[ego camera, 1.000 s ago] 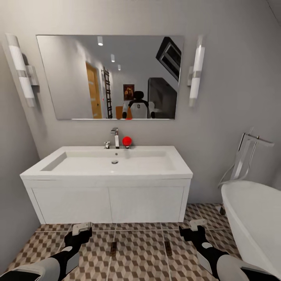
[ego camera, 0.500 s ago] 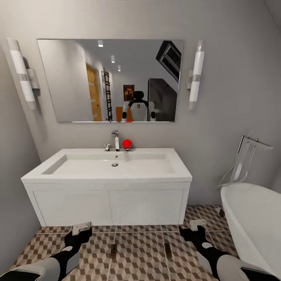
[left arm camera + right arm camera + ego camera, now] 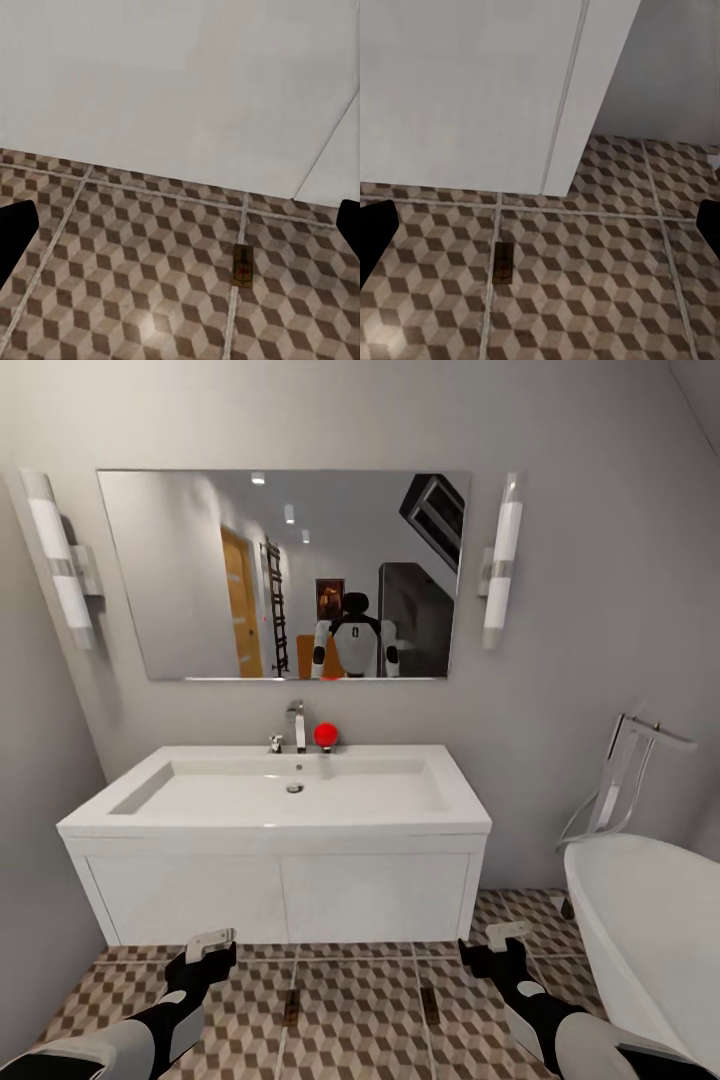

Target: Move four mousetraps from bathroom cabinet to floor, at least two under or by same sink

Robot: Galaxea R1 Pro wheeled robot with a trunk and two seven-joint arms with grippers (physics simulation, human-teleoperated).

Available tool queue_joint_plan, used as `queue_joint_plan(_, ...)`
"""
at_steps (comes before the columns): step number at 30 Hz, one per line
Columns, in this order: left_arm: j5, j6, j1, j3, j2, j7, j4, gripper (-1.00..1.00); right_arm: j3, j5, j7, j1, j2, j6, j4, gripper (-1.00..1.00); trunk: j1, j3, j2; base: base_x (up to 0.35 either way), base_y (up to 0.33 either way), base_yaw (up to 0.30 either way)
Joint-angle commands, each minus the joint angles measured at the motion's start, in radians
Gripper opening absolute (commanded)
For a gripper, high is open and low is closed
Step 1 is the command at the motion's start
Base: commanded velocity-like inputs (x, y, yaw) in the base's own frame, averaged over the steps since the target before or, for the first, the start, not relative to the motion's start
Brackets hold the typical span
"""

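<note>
Mousetraps are lying on the bathroom floor [image 3: 360, 1010] in front of the white vanity: one mousetrap [image 3: 290, 1007] is sitting between the two arms, nearer the left gripper [image 3: 208, 950], and a second mousetrap [image 3: 431, 1001] is sitting just inboard of the right gripper [image 3: 498, 942]. Both are resting flat on the cube-patterned tiles, close to the grout lines, a short way out from the vanity front and below the sink [image 3: 290, 785]. Neither gripper is touching a trap; both are hovering above the floor, apart from the boards.

Left wrist view is showing one trap [image 3: 243, 265] lying flat beside a grout line, its red-marked centre visible, with the dark fingertips [image 3: 15, 229] standing wide apart at the frame edges and nothing between them. Right wrist view is showing the other trap [image 3: 504, 263] near the vanity corner, with its fingertips [image 3: 376, 225] likewise spread and empty.

Head view is adding what the wrist cameras are not giving: the faucet [image 3: 296, 725], a red object [image 3: 325, 735] on the sink ledge, the mirror [image 3: 285, 575] reflecting the robot, and the white bathtub [image 3: 640, 930] at the right.
</note>
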Motion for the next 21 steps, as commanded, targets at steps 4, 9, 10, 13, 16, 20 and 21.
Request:
queue_joint_plan(4,0.006,-0.006,-0.002,-0.009,0.000,0.002,0.004,1.00,-0.007,0.010,-0.004,-0.001,0.000,-0.004,0.002,1.00,-0.015,0.011,0.028,0.000,0.000,0.000)
queue_joint_plan(9,0.006,-0.006,-0.002,-0.009,0.001,0.002,0.004,1.00,-0.007,0.012,-0.004,-0.001,0.000,-0.004,0.002,1.00,-0.035,0.027,0.063,0.000,0.000,0.000)
queue_joint_plan(10,0.006,-0.006,-0.002,-0.009,0.001,0.002,0.004,1.00,-0.007,0.013,-0.004,-0.001,0.000,-0.004,0.002,1.00,-0.038,0.030,0.070,0.000,0.000,0.000)
queue_joint_plan(13,0.006,-0.006,-0.002,-0.009,0.001,0.002,0.004,1.00,-0.007,0.013,-0.003,-0.001,0.001,-0.004,0.002,1.00,-0.050,0.040,0.091,0.000,0.000,0.000)
queue_joint_plan(16,0.006,-0.006,-0.002,-0.009,0.001,0.002,0.004,1.00,-0.007,0.013,-0.003,-0.001,0.003,-0.004,0.001,1.00,-0.061,0.049,0.112,0.000,0.000,0.000)
queue_joint_plan(20,0.007,-0.006,-0.002,-0.009,0.001,0.002,0.004,1.00,-0.007,0.012,-0.003,-0.001,0.004,-0.004,-0.001,1.00,-0.077,0.062,0.140,0.000,0.000,0.000)
queue_joint_plan(21,0.007,-0.006,-0.002,-0.009,0.001,0.002,0.004,1.00,-0.007,0.012,-0.003,-0.001,0.004,-0.004,-0.001,1.00,-0.081,0.065,0.147,0.000,0.000,0.000)
